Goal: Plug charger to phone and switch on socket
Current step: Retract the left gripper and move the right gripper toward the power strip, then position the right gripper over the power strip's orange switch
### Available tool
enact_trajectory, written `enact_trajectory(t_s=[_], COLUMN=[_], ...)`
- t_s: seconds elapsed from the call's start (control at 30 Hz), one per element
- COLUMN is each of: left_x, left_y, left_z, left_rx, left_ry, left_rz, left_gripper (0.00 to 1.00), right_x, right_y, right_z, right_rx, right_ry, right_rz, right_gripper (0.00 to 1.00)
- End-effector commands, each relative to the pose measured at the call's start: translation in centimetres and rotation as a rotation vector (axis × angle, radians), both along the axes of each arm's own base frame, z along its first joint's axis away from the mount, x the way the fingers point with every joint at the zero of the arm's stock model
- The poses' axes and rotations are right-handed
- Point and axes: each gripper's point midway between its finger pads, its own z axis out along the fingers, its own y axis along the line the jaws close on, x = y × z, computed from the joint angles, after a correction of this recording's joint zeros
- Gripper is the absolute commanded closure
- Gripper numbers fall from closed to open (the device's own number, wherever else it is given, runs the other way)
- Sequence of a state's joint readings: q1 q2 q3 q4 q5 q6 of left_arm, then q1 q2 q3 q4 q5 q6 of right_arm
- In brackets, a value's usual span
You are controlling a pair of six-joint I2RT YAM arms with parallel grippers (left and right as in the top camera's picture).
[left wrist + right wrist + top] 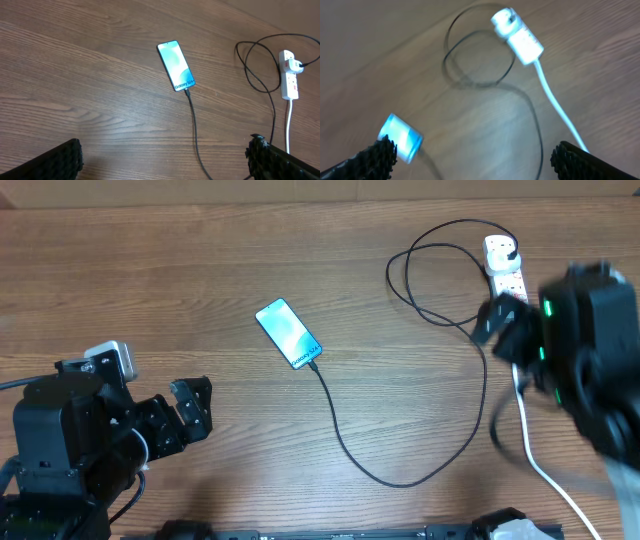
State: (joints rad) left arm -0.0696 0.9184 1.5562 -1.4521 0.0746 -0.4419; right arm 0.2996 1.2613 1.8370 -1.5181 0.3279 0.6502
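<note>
Near left: left gripper (192, 412) spread fully open, empty, above the bench (150, 270). At right, blurred: right gripper (503, 330) likewise wide open, nothing between the jaws, close by the socket's near end. Mid-bench: phone (289, 333) lying flat, screen up and lit, set diagonally. Charger (345, 445) with tip at the phone's near short edge, curving toward the near side, sweeping right and away, looping beside the socket. Farthest: socket (503, 268), white, white plug (298, 65) seated near its far end, thick white cord (289, 125) trailing back toward the near edge
</note>
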Motion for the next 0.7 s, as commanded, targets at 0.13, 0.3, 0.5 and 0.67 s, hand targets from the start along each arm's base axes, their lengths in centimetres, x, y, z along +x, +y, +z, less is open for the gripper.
enact_trajectory(t_s=[0.13, 0.3, 0.5, 0.67], left_x=[0.0, 0.0, 0.0, 0.0], left_y=[0.1, 0.1, 0.1, 0.1], left_z=[-0.2, -0.2, -0.2, -0.2], left_rx=[-0.006, -0.005, -0.006, -0.006], left_ry=[0.011, 0.011, 0.011, 0.011], left_rz=[0.013, 0.013, 0.013, 0.013], left_gripper=[0.0, 0.01, 0.0, 0.0], right_x=[9.4, 13.1, 17.2, 19.8], right_y=[-8.2, -13.9, -18.2, -19.3], right_z=[-5.6, -8.5, -11.1, -15.2], right_rx=[0.0, 0.036, 0.021, -0.031], right_ry=[0.126, 0.122, 0.077, 0.131], right_rz=[-0.133, -0.256, -0.308, -0.252], right_gripper=[0.0, 0.0, 0.0, 0.0])
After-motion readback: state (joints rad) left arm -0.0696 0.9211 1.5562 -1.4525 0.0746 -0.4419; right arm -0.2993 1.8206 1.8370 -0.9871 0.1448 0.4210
